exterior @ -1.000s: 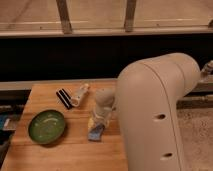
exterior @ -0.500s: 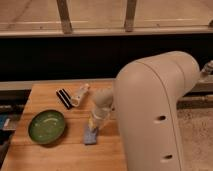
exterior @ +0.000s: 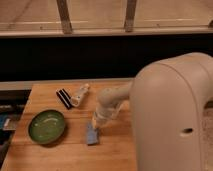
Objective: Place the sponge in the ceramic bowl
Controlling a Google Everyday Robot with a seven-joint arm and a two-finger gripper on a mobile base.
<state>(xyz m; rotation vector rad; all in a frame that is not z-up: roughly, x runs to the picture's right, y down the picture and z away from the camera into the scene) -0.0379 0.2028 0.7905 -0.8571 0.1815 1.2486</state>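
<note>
The sponge (exterior: pixel 92 135) is a small light-blue pad, tilted, right under the tip of my gripper (exterior: pixel 96 123), which is shut on its upper end. The arm reaches down from the large white body at the right. The ceramic bowl (exterior: pixel 47 126), green and glossy with a darker rim, rests on the wooden table's left side, a short way left of the sponge. Nothing lies in the bowl.
A black-and-white striped block (exterior: pixel 63 98) and a small pale object (exterior: pixel 80 95) lie at the back of the wooden table (exterior: pixel 60 157). The robot's white body (exterior: pixel 172 120) fills the right side. A dark ledge runs behind the table.
The gripper has risen a little, and the sponge is in about the same place. The bowl and the items at the back have not moved.
</note>
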